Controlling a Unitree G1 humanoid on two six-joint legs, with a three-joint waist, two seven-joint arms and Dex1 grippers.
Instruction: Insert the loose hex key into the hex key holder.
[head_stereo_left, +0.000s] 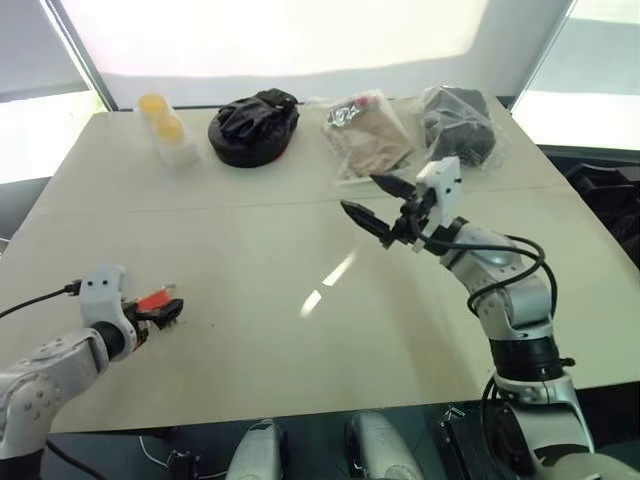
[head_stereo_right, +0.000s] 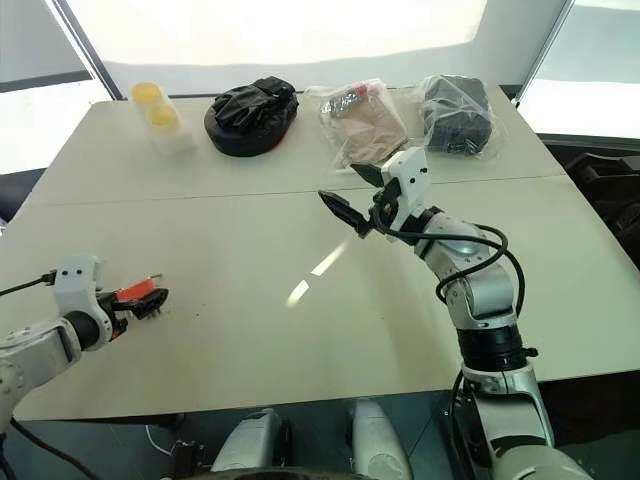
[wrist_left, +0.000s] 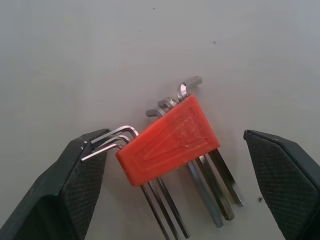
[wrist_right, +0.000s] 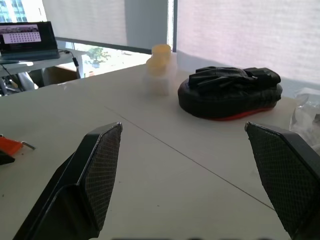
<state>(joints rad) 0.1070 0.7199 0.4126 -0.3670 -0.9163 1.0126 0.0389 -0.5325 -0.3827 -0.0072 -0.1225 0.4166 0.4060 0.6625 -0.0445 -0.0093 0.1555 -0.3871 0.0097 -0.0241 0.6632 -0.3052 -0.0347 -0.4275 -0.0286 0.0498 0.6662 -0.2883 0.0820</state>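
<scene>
- Left pincer low over the desk, spread as wide as can be seen, gripping nothing; hex key holder lying flat on the desk between its two pads.
- One pad just touching, or all but touching, the bent ends of the thin keys sticking out on that side; other pad well clear of the orange-red block.
- Holder probably light, rigid plastic, smooth-faced and likely to skid or pivot on the desk if pushed from one side only; best taken across the flat orange-red body, not by the metal keys, which look thin and slippery.
- Loose hex key not told apart from the keys seated in the block; no separate rod made out on the desk near either pincer. Expected to be tiny, stiff, hard to pinch, easy to drop.
- Right pincer raised above the desk's middle, well apart from the holder, fingers wide, empty, touching nothing.
- Beyond it, at the desk's far edge: yellow cups, black padded mitt, two bagged items.
</scene>
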